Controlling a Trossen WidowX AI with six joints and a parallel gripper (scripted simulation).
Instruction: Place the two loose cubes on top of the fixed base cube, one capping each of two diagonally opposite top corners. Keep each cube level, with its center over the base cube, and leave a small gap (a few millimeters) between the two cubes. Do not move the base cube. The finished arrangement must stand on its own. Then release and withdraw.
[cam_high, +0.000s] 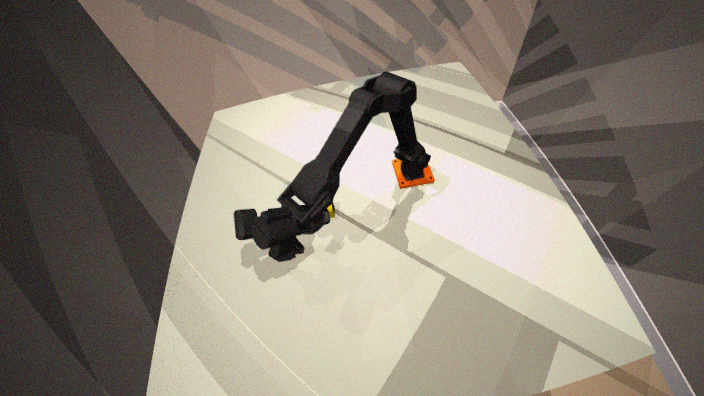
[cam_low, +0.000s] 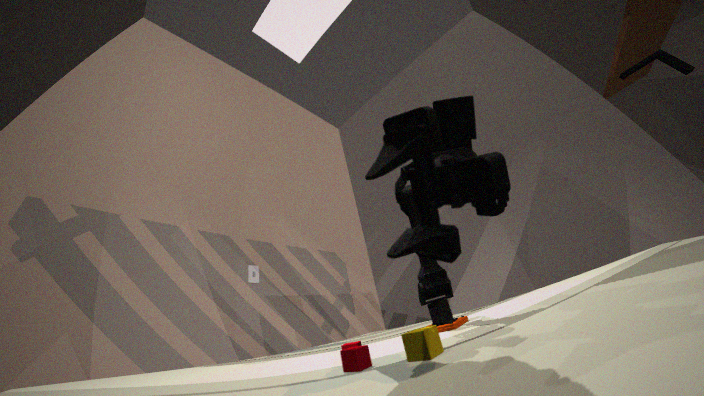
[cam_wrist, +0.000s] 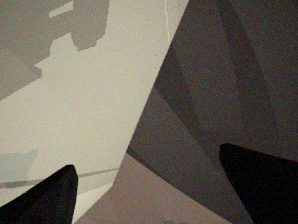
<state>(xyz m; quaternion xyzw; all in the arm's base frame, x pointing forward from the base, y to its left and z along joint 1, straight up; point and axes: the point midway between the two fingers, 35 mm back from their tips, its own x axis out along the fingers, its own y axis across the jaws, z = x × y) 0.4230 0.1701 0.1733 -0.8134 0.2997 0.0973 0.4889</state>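
Observation:
My gripper (cam_wrist: 148, 164) (cam_low: 379, 216) is open, with nothing between its fingers. It is raised above the table, and the wrist view shows no cube. A yellow cube (cam_low: 422, 344) (cam_high: 330, 210) sits on the table, mostly hidden behind the arm in the top view. A red cube (cam_low: 355, 358) sits left of the yellow cube in the exterior view, apart from it. Another small red part (cam_low: 351, 344) shows just over its top; whether it lies behind or on top cannot be told. In the top view the arm hides the red pieces.
The arm rises from its orange base plate (cam_high: 406, 183) (cam_low: 461, 323) and bends over the pale table (cam_high: 390, 300). In the wrist view the table's edge runs between the fingers. Broad shadows cross the table and the walls.

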